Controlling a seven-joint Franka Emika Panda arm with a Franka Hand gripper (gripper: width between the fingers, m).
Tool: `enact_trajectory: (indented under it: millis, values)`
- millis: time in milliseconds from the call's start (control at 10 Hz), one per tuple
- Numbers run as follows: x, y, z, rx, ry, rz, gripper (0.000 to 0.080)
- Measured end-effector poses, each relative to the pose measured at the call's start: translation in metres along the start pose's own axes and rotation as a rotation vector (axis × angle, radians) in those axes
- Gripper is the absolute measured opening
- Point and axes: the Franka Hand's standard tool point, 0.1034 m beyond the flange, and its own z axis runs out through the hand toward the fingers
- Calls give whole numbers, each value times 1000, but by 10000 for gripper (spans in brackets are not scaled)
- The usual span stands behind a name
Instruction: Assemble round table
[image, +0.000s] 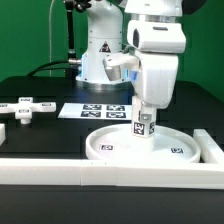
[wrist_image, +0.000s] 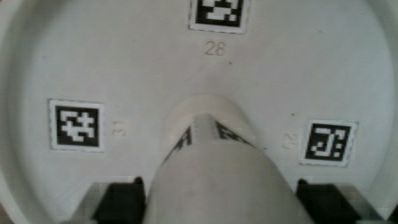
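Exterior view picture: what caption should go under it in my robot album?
The gripper holds the post upright at the middle of the disc, cross-shaped piece lying apart.

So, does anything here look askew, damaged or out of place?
Nothing stands out. The gripper holds the cylinder post roughly upright over the middle of the rimmed disc, and the cross-shaped piece lies flat, apart, at the exterior view's left.
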Motion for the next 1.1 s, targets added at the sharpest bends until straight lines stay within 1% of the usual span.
enact_trajectory:
  millis: [100, 300, 700, 900, 1100]
  values:
    - [0, 0, 0, 0, 0, 104, 407]
    - [-2, 0, 0, 1, 0, 180, 409]
    - [-1, -1, 1, 4, 3, 501, 409]
    - [-4, -1, 1, 17, 19, 748, 409]
    - [-3, -2, 2, 40, 46, 968, 409]
